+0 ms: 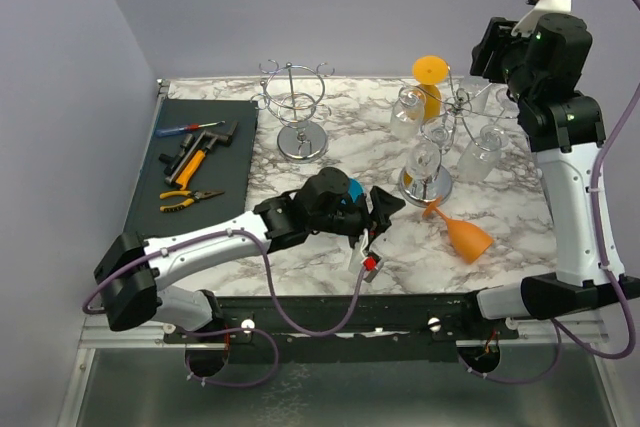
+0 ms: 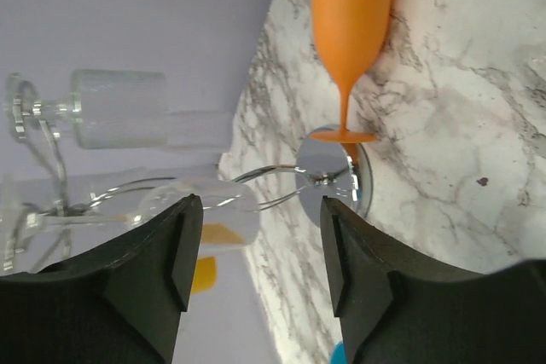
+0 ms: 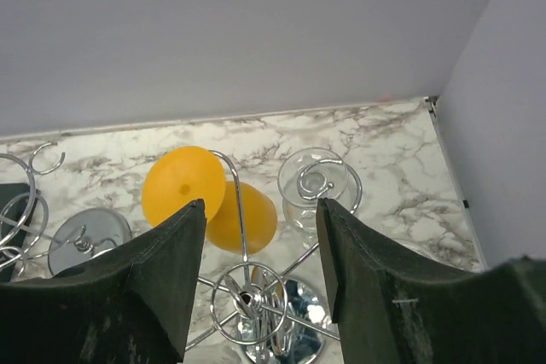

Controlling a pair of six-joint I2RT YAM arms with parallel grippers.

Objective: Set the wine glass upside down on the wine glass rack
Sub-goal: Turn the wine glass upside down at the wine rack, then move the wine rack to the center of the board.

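Not yet racked, the orange wine glass (image 1: 465,235) lies sideways on the bench (image 1: 350,147) just ahead of the open, empty left tool (image 1: 385,202), beside the rack (image 1: 430,182) under the open, empty right tool (image 3: 260,210).

Left wrist view: clear hanging glasses (image 2: 119,108) blur and run off the left edge. Right wrist view: empty rack (image 3: 85,240) cut off at lower left; loaded rack (image 3: 247,300) has its base in view at the bottom edge.

Orange wine glass (image 1: 465,235) lies on its side (foot nearest) beside the chrome rack (image 1: 426,187).
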